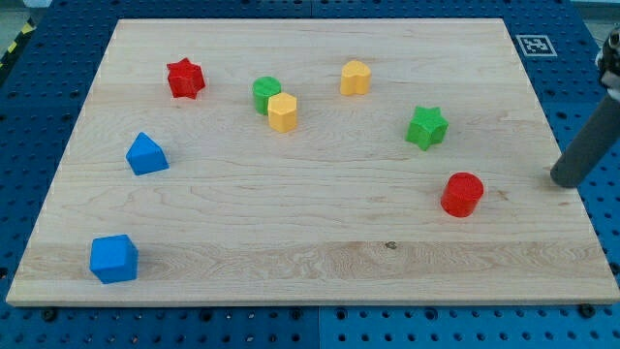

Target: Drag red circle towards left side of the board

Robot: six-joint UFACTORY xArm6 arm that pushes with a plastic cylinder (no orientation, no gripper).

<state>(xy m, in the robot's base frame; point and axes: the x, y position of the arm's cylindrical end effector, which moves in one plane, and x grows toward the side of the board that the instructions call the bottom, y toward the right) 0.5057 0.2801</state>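
Note:
The red circle (462, 194) is a short red cylinder on the wooden board (310, 242), at the view's lower right. My tip (560, 181) is the lower end of the dark rod coming in from the view's right edge. It rests near the board's right edge, to the right of the red circle and slightly higher in the view, with a clear gap between them. The board's left side holds a red star (185, 79), a blue house-shaped block (146, 154) and a blue cube (114, 259).
A green star (426, 128) sits above and left of the red circle. A yellow block (356, 78), a green cylinder (266, 94) and a yellow hexagonal block (282, 112) stand near the top middle. A blue pegboard surrounds the board.

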